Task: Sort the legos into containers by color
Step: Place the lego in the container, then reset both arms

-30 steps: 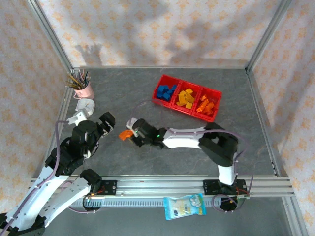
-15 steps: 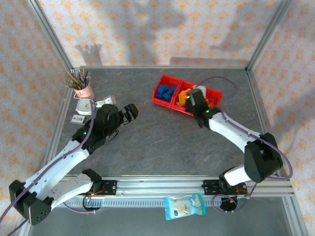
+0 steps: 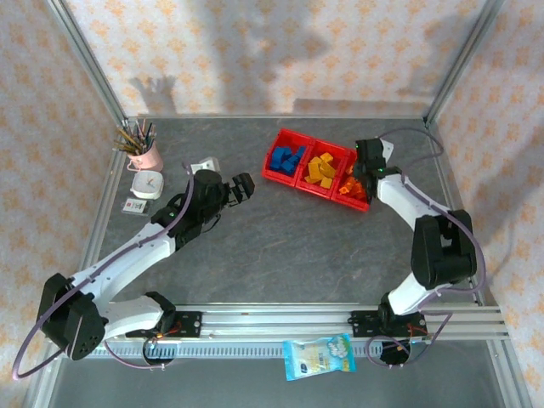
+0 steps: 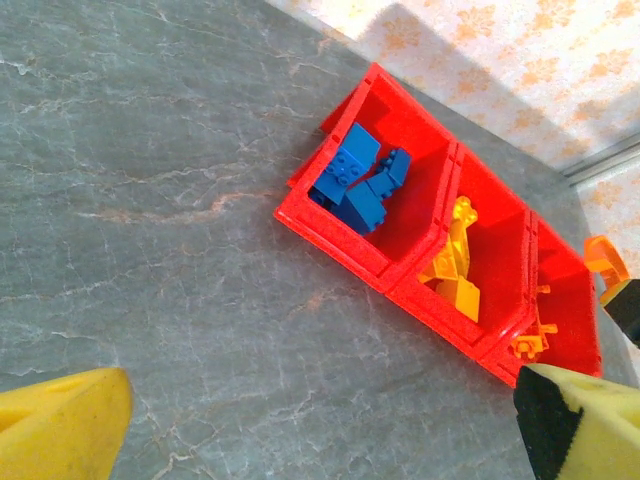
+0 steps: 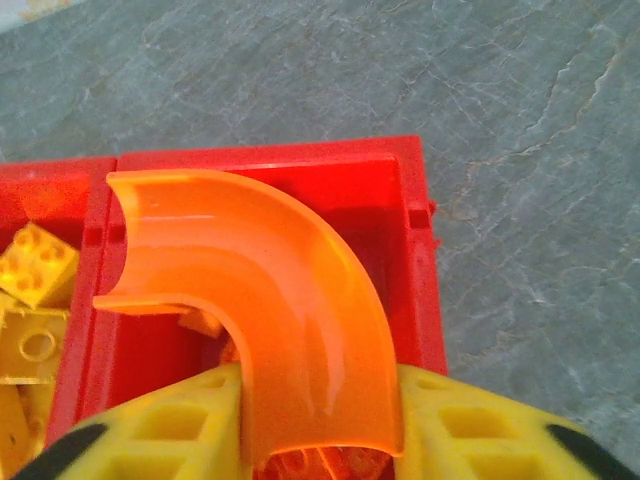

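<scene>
Containers (image 3: 303,184) stand toward the far right of the grey table (image 3: 280,246), three red bins joined in one tray. In the top view its long axis runs on a slant from far-left to near-right. Blue bricks (image 3: 289,159) fill the left bin, yellow bricks (image 3: 320,168) the middle one and orange bricks (image 3: 351,187) the right one.

The right gripper (image 3: 367,163) hangs over the right bin, at the tray's near-right end. In the right wrist view its yellow fingers (image 5: 470,430) close on the lower end of an orange arch (image 5: 260,290), one finger against each side. The arch is a quarter-circle piece. From the fingers it rises away from the camera, then bends left, so its free end points toward the divider beside the yellow bricks. Its smooth outer curve faces the bin's right wall. It sits above the orange bricks, and I cannot tell whether it touches them.

The left gripper (image 3: 241,187) hovers over bare table, left of the tray and apart from it. In the left wrist view its two yellow fingertips (image 4: 60,420) stand wide apart with nothing between them, and the tray lies ahead on the diagonal.

A pink cup (image 3: 146,155) of brushes stands at the far-left corner.
</scene>
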### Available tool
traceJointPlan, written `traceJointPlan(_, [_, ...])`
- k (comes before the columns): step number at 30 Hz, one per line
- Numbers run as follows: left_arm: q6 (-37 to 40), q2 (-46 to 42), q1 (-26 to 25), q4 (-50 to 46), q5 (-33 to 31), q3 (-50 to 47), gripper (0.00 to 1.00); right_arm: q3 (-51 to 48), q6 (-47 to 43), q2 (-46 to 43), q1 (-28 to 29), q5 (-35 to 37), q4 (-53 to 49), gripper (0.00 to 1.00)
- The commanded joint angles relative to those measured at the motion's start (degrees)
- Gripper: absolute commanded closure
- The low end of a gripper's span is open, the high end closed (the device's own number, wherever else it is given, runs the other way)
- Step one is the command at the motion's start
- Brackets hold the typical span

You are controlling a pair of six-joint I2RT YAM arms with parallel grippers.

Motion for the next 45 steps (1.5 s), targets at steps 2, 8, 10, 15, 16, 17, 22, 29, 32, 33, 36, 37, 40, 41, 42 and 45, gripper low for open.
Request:
traceJointPlan(2, [2.1,1.0,1.8,3.6,-2.1,0.6,0.01,3.8,-1.5,-0.4,-0.4,0.3,-1.5,0.38])
traceJointPlan(8, [4.4,1.5,7.3,7.1,-8.0,-2.2,0.01,0.2,-0.9,-8.4,-4.6,4.8,-1.5,0.00])
traceJointPlan(10, [7.8,1.7,9.8,11.1,-10.0,-4.6,0.01,-5.2,0.5,-11.7,-8.0,7.9,1.1,0.00])
traceJointPlan(15, [19.3,2.9,15.7,22.1,-24.9,-12.2,0.01,-29.7,-4.4,-22.6,-11.0,16.3,28.1,0.00])
traceJointPlan(16, [21.1,2.9,16.6,24.7,-26.2,-13.8,0.01,-33.3,-6.0,-23.1,-11.2,15.4,33.5,0.00])
traceJointPlan(17, [23.6,3.0,17.5,28.1,-27.3,-15.8,0.01,-36.6,-7.6,-23.0,-11.2,14.0,39.1,0.00])
traceJointPlan(22, [32.7,5.2,20.3,41.7,-29.0,-22.4,0.01,-44.9,-13.0,-15.6,-11.4,4.8,62.0,0.00])
traceJointPlan(29, [44.3,12.4,22.3,72.6,-24.5,-34.1,0.01,-42.5,-17.7,-11.1,-11.6,-6.7,65.1,0.00])
traceJointPlan(32, [43.4,14.3,23.3,75.1,-16.9,-34.1,0.01,-50.0,-18.6,-13.6,-11.1,-17.6,79.5,0.00])
traceJointPlan(33, [44.3,15.9,23.3,78.1,-16.5,-34.6,0.01,-49.4,-17.9,-12.9,-11.0,-15.9,78.3,0.00])
traceJointPlan(36, [43.1,18.4,24.9,83.5,-14.4,-36.5,0.00,-48.4,-19.8,-6.4,-10.6,-18.6,81.5,0.00])
traceJointPlan(37, [42.2,18.1,26.1,83.7,-11.0,-37.3,0.00,-50.0,-19.6,-5.5,-9.8,-15.9,85.2,0.00])
traceJointPlan(40, [43.6,22.3,26.8,92.8,-7.2,-39.3,0.00,-48.8,-18.3,-5.1,-9.8,-12.8,83.5,0.00])
traceJointPlan(41, [43.4,22.1,26.9,92.2,-7.4,-39.1,0.00,-49.2,-18.3,-5.5,-9.8,-12.6,83.7,0.00])
traceJointPlan(42, [42.5,20.9,26.9,88.1,-8.6,-38.1,0.00,-49.2,-18.3,-5.5,-9.7,-12.6,83.8,0.00])
traceJointPlan(45, [40.3,21.7,28.1,86.2,-10.9,-36.6,0.00,-49.3,-18.5,-5.5,-9.6,-12.4,84.0,0.00])
